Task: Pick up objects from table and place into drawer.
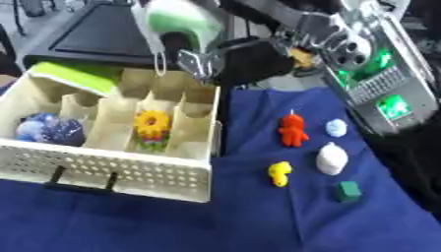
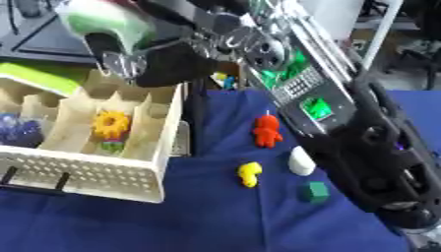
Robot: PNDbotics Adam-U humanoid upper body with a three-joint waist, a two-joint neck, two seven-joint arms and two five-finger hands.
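Note:
My right arm reaches in from the upper right, and its hand [image 1: 241, 60] hangs over the back edge of the cream drawer [image 1: 129, 172]. The fingers are curled round a green and white object [image 1: 179, 20], held above the rear compartments. Inside the drawer lie a blue speckled ball [image 1: 47, 129], a yellow sunflower toy [image 1: 151, 125] and a lime green piece [image 1: 78, 76] at the back left. On the blue cloth to the right rest a red figure [image 1: 293, 130], a pale blue piece [image 1: 336, 128], a white egg shape [image 1: 331, 158], a yellow duck [image 1: 279, 173] and a green cube [image 1: 348, 191]. My left hand does not show.
The drawer has tall cardboard dividers and a perforated front wall with a black handle [image 1: 82, 184]. A black tray or case [image 1: 103, 37] sits behind the drawer. My right forearm [image 2: 344, 123] covers the right side of the cloth in the right eye view.

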